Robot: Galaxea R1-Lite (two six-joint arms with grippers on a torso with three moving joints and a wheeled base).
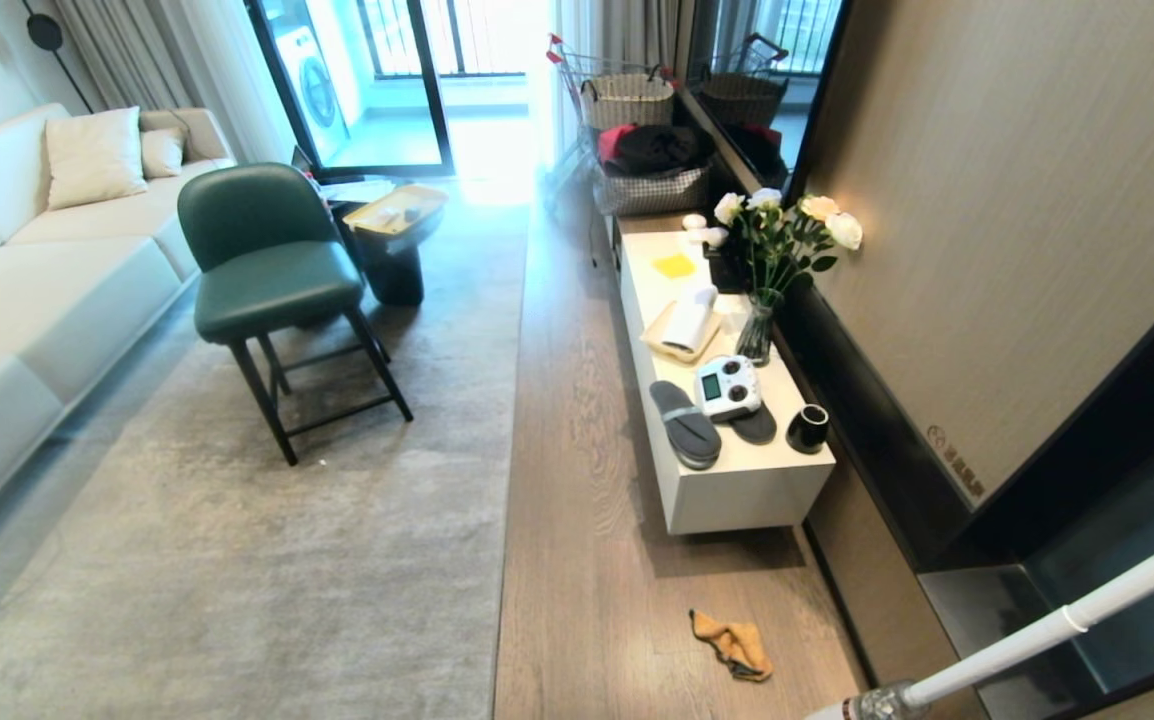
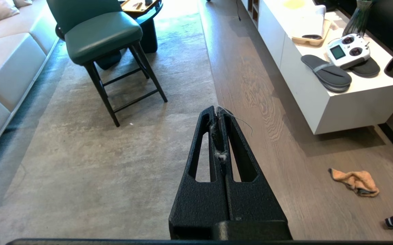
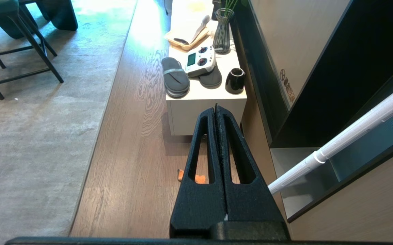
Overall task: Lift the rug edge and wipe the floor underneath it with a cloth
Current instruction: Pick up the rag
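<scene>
since my left gripper (image 2: pixel 219 112) and right gripper (image 3: pixel 217 110) both hang pressed together on nothing, i judge no step begun: the rug edge (image 2: pixel 213 85) lies flat ahead of the left, the cloth (image 2: pixel 354 182) crumpled on the floor (image 1: pixel 577 500) beyond the right.

The rug edge (image 1: pixel 511 420) runs dead straight up the room, pale grey short pile lying flat on the floor (image 1: pixel 577 480), nothing lifted. That floor is grey-brown wood-grain plank with a slight sheen. And there's the cloth (image 1: pixel 733 643), small, orange-tan, fuzzy, crumpled in a heap on the bare planks, well apart from the rug.
</scene>
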